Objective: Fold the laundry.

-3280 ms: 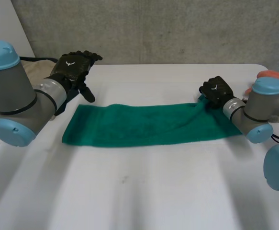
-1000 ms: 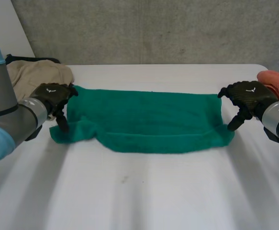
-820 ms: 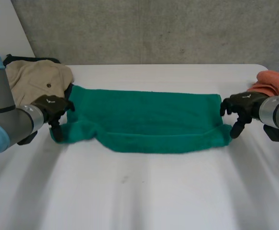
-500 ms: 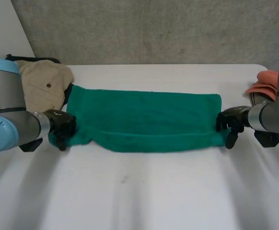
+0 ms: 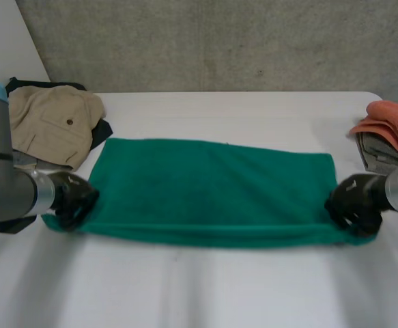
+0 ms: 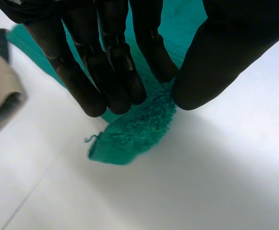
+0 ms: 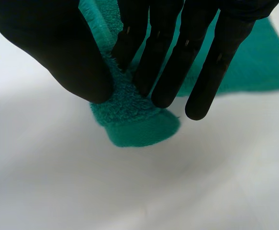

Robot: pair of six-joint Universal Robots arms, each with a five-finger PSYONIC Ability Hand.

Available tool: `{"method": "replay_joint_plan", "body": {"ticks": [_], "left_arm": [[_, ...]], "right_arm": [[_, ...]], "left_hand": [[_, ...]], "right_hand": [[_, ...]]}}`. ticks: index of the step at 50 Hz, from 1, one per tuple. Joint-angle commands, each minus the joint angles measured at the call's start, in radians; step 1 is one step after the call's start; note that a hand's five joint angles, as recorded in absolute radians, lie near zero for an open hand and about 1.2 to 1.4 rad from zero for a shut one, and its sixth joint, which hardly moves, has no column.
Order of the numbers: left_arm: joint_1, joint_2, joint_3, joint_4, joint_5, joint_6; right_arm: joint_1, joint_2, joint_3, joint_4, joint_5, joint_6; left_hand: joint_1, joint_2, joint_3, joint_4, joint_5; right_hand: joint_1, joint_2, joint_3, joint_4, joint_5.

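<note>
Two near corners of green towel (image 5: 212,184) pinched | left robot hand (image 5: 72,203) | right robot hand (image 5: 352,205) | orange cloth (image 5: 393,123) apart

In the head view the left robot hand (image 5: 72,203) covers the near left corner of the green towel (image 5: 212,188), and the right robot hand (image 5: 352,205) covers its near right corner. In each wrist view the fingers and thumb pinching a corner leave the cloth caught between them in sight. At far left the beige garment (image 5: 48,126) lies partly behind the left arm (image 5: 7,191), which the picture's edge cuts off. A dark cloth (image 5: 102,131) under the garment barely shows. At far right the orange cloth (image 5: 393,119) runs off the edge, and the grey thing (image 5: 376,154) beneath it is too covered to identify.
</note>
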Motion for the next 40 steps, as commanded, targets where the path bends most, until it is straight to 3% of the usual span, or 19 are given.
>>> {"method": "replay_joint_plan", "body": {"ticks": [1, 6, 9, 13, 14, 17, 21, 28, 40], "left_arm": [[-0.006, -0.059, 0.019, 0.0, -0.03, 0.156], [-0.037, -0.116, 0.267, 0.066, -0.041, 0.132], [-0.053, -0.142, 0.478, 0.172, -0.035, 0.069], [-0.055, -0.145, 0.734, 0.415, -0.029, -0.153], [-0.053, -0.141, 0.763, 0.477, -0.032, -0.196], [-0.043, -0.113, 0.791, 0.668, -0.034, -0.349], [-0.041, -0.082, 0.759, 0.847, -0.032, -0.465], [-0.032, -0.097, 0.695, 0.866, -0.029, -0.483], [-0.011, -0.15, 0.461, 0.863, -0.015, -0.417]], "right_arm": [[-0.001, 0.019, 0.007, 0.023, 0.054, -0.123], [0.045, 0.079, -0.189, -0.075, 0.061, 0.029], [0.075, 0.108, -0.361, -0.235, 0.075, 0.176], [0.092, 0.099, -0.504, -0.555, 0.135, 0.398], [0.091, 0.079, -0.509, -0.707, 0.172, 0.493], [0.092, 0.004, -0.463, -1.01, 0.228, 0.639], [0.094, -0.067, -0.354, -1.27, 0.241, 0.716], [0.123, -0.069, -0.303, -1.217, 0.155, 0.712], [0.138, 0.072, -0.239, -1.066, 0.115, 0.661]], "left_hand": [[0.247, 0.202, 0.211, 0.202, 0.232], [0.247, 0.202, 0.211, 0.202, 0.232], [0.247, 0.202, 0.211, 0.202, 0.232], [0.247, 0.202, 0.211, 0.202, 0.232], [0.247, 0.202, 0.211, 0.202, 0.232], [0.247, 0.202, 0.211, 0.202, 0.232], [0.247, 0.202, 0.211, 0.202, 0.232], [0.247, 0.202, 0.211, 0.202, 0.232], [0.247, 0.202, 0.211, 0.202, 0.232]], "right_hand": [[0.294, 0.226, 0.211, 0.206, 0.22], [0.294, 0.226, 0.211, 0.206, 0.22], [0.294, 0.226, 0.211, 0.206, 0.22], [0.294, 0.226, 0.211, 0.206, 0.22], [0.294, 0.226, 0.211, 0.206, 0.22], [0.294, 0.226, 0.211, 0.206, 0.22], [0.294, 0.226, 0.211, 0.206, 0.22], [0.294, 0.226, 0.211, 0.206, 0.22], [0.294, 0.226, 0.211, 0.206, 0.22]]}}
